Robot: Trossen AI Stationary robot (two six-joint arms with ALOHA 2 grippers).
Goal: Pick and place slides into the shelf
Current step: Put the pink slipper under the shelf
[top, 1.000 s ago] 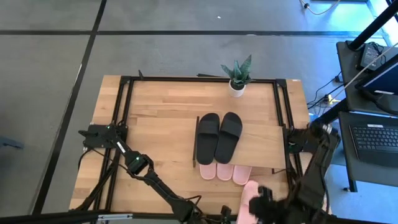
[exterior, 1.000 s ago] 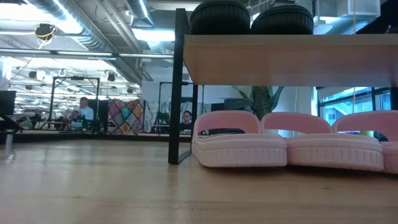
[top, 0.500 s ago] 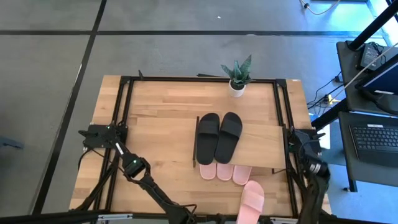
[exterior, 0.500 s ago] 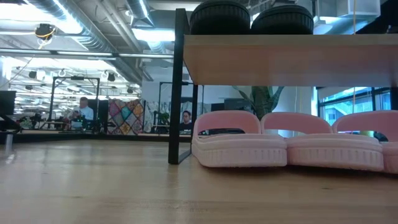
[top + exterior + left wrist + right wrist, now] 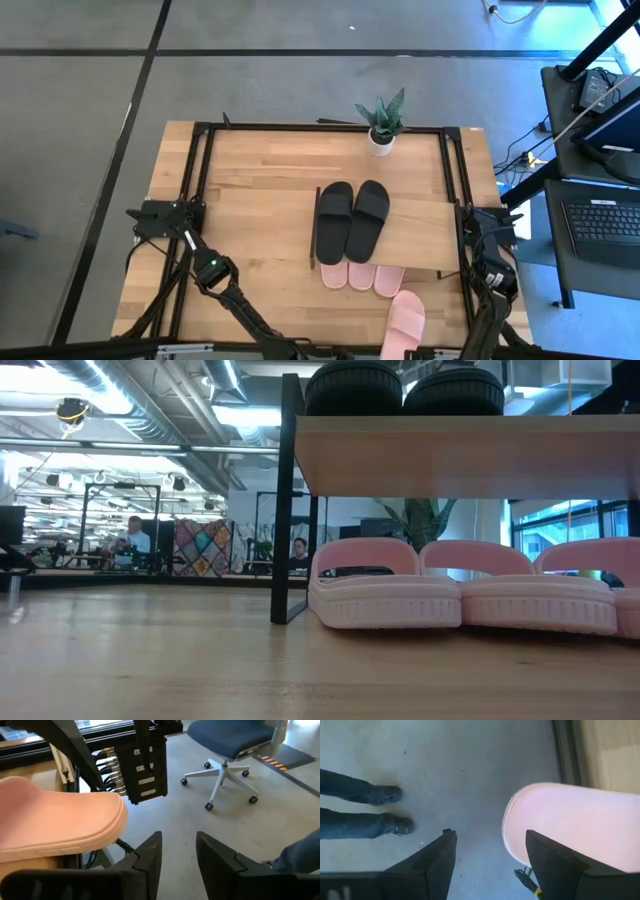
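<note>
Retreat marks the high view: the right arm (image 5: 490, 290) has pulled back from the loose pink slide (image 5: 404, 318), which lies unshelved just in front of the shelf (image 5: 420, 225). Low view: three pink slides (image 5: 390, 595) sit under the shelf, unchanged. Wrist views: the left hand (image 5: 177, 855) and the right hand (image 5: 490, 845) are both spread and empty, so one slide remains.

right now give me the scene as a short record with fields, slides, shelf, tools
black slides: pair lying side by side on top of the shelf
shelf: low light-wood rack on the table
pink slides under shelf: three in a row, heels sticking out at the near side
loose pink slide: one at the table's near edge, overhanging it, not on the shelf
left tool: open, empty, beside the loose pink slide's end
right tool: open, empty, pointing at the floor by the same slide
other: potted plant at the far edge
</note>
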